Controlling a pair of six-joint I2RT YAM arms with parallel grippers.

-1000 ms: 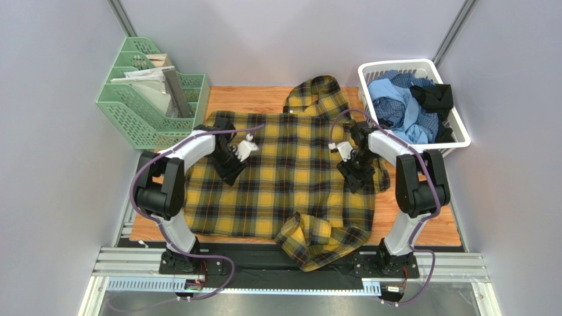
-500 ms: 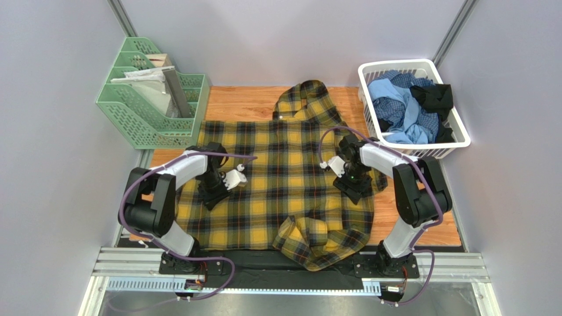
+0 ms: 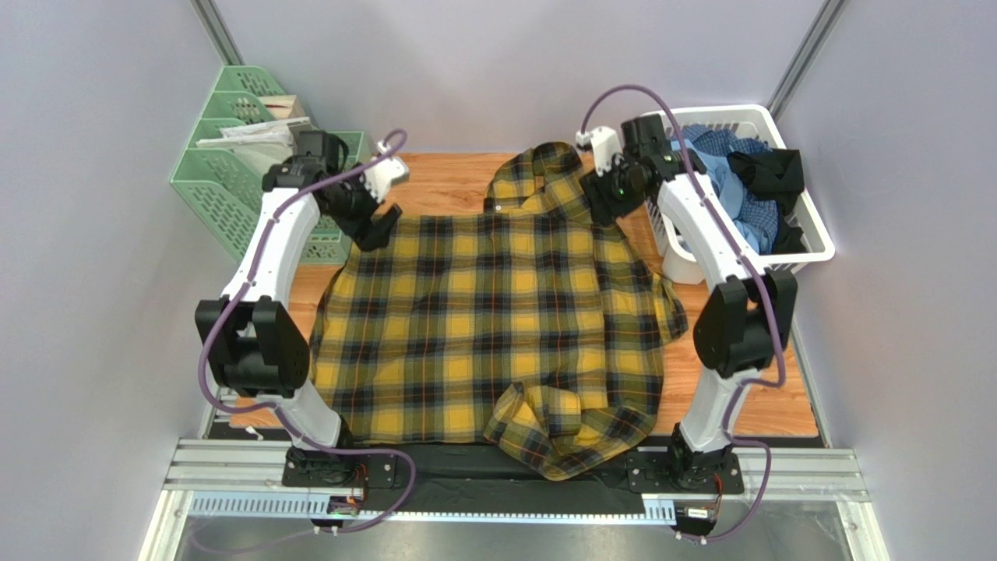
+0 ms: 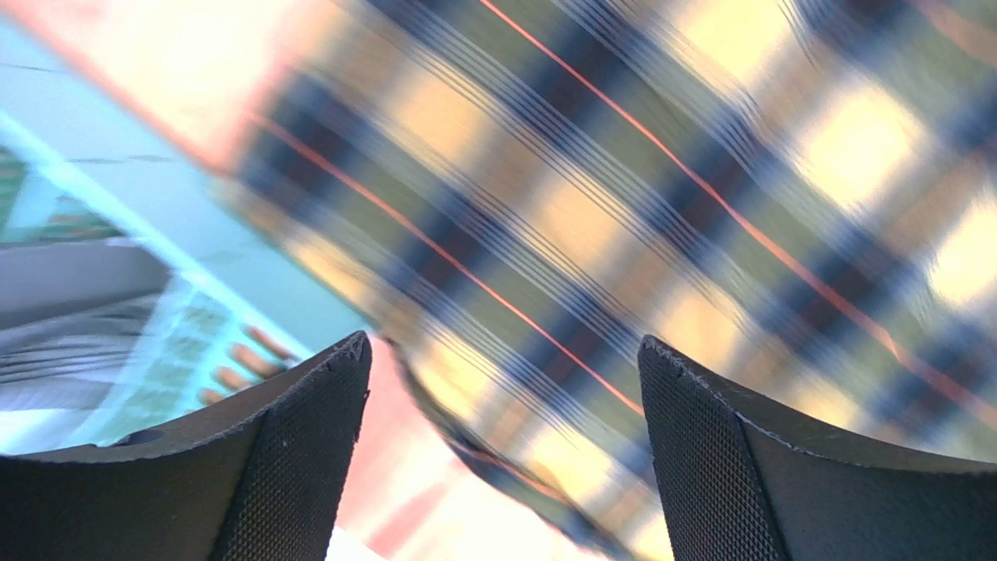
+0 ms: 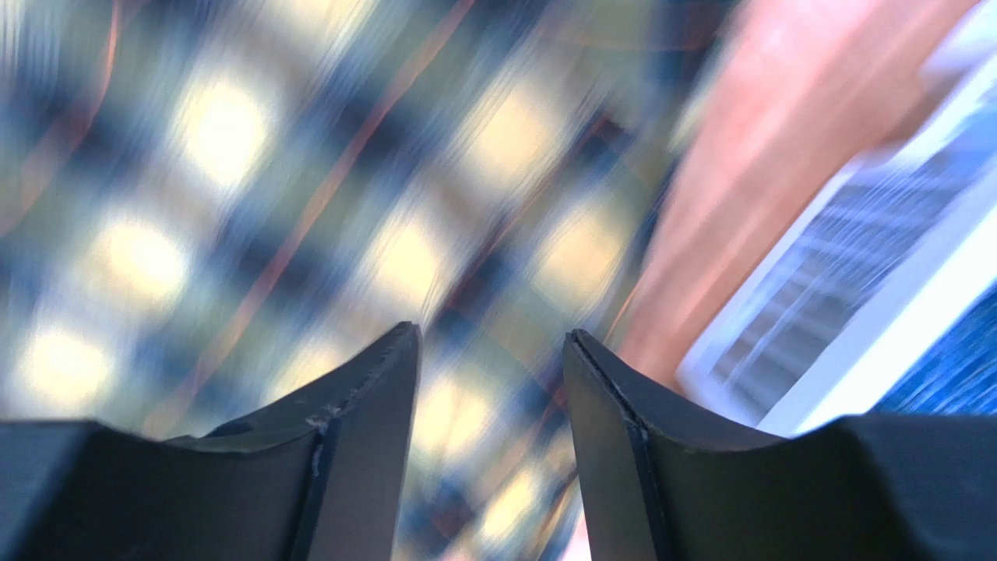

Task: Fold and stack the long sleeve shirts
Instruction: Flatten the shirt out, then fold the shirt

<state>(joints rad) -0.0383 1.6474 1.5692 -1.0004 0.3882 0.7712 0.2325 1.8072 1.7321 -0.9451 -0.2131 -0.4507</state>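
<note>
**Both claws empty over the plaid shirt's far edge**

The left claw [image 4: 497, 351] stands wide, with nothing between its fingers [image 4: 293, 468]. The right claw [image 5: 492, 333] is only narrowly parted and its gap is also empty. Both wrist views are blurred, so I cannot tell whether either claw touches the cloth.

Under both claws lies the mustard-yellow and black plaid shirt [image 3: 492, 304] with thin orange lines. It is spread nearly flat on the wooden counter [image 3: 433, 175]. One folded sleeve lies between the claws, and the other bunched sleeve sits at the near edge, well away from them towards the arm bases.

Just outside the left claw is a green file rack [image 3: 234, 199]; its papers are too small to read. Just outside the right claw is a white basket [image 3: 819, 240] holding light blue, blue-checked and black shirts [image 3: 714, 187].
</note>
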